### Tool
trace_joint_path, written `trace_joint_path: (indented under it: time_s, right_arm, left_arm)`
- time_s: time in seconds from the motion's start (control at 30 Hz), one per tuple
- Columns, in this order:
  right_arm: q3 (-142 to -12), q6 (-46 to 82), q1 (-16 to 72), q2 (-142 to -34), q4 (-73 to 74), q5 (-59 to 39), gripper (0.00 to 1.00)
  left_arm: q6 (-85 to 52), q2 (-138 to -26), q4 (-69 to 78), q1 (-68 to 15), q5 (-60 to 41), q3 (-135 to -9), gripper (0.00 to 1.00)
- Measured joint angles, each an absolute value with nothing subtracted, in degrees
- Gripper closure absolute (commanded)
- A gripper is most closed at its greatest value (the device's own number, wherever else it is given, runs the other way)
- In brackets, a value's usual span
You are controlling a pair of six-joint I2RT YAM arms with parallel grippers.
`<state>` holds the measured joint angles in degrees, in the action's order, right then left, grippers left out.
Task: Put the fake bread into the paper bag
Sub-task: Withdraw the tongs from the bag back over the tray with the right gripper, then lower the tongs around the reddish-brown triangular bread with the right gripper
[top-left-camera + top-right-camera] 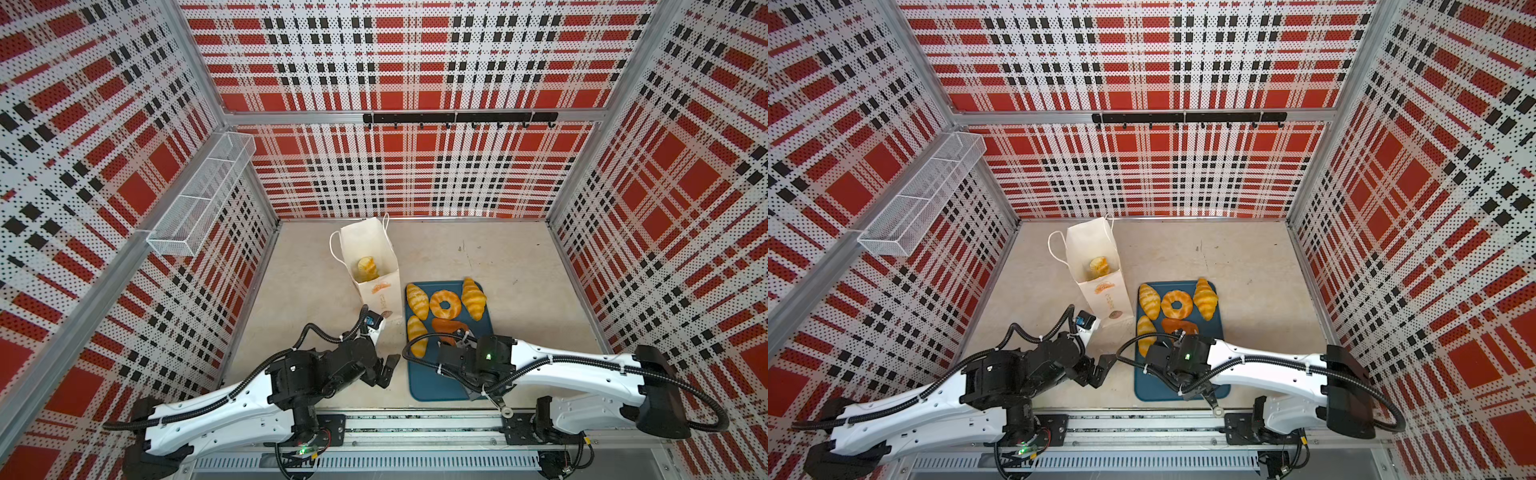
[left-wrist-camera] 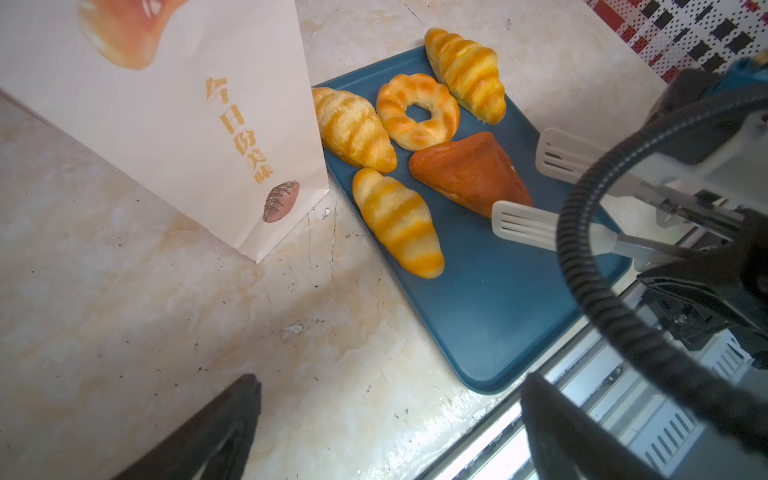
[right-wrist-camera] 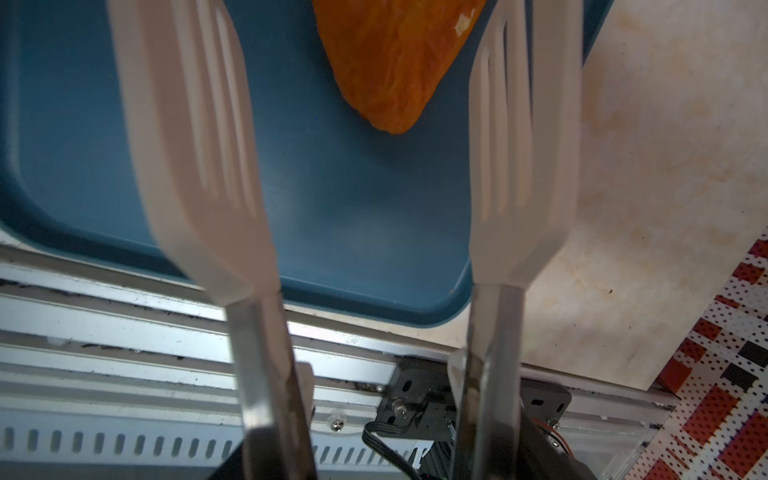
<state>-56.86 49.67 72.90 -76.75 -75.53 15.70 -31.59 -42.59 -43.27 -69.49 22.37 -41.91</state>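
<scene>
A: Tongs [image 2: 524, 224] are clamped in the right gripper [image 2: 685, 228], blades [image 3: 528, 145] held apart, nothing pinched. What is aimed at?

B: Loaf [image 2: 469, 174], it is judged. It is laid on the tray [image 2: 478, 299] straight ahead of the blades, its near corner between them, seemingly untouched. Its long axis seems set roughly along the tongs, so it would be squeezed across its width.

A: And the left gripper [image 1: 384, 368]?

B: Fully spread and empty, hung low over the table [image 2: 166, 311] beside the base of the bag [image 2: 187, 124]. The right arm is plainly nearer the loaf.

A: What is left beyond?

B: Three croissants [image 2: 397, 222] and a doughnut [image 2: 417, 111] are laid on the tray's far half. The bag is stood just beside the tray; some bread [image 1: 367, 268] is seen inside.

A: What cannot be made out?

B: The bag's contents cannot be counted, and the right jaws are hidden in both top views.
</scene>
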Motion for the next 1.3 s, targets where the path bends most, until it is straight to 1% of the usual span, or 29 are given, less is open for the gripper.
trace_joint_path:
  time_s: [0.2, 0.5, 0.7, 0.97, 1.13, 1.3]
  right_arm:
    - [-56.69, 51.33, 72.95, -80.01, -75.59, 16.16, 0.38]
    - [-57.82, 52.36, 72.95, -85.43, -75.77, 17.54, 0.38]
    - [-59.05, 52.51, 72.86, -86.76, -76.16, 18.63, 0.38]
    - [-59.16, 49.67, 69.60, -86.87, -75.75, 18.61, 0.40]
    - [-60.99, 46.39, 68.88, -91.05, -75.70, 18.22, 0.40]
    - [-61.28, 43.92, 67.72, -94.56, -75.53, 17.41, 0.45]
  left_arm:
    - [-32.21, -40.40, -43.24, -69.52, 22.74, -41.39, 0.01]
    - [-32.99, -40.10, -43.27, -69.52, 22.92, -41.36, 0.01]
    - [-33.04, -40.07, -43.31, -69.52, 22.98, -41.06, 0.01]
    - [-33.04, -40.07, -43.35, -69.52, 23.22, -40.73, 0.01]
    - [-33.06, -40.07, -43.38, -69.52, 23.22, -40.62, 0.01]
    - [-33.17, -39.70, -43.77, -69.52, 23.27, -40.51, 0.01]
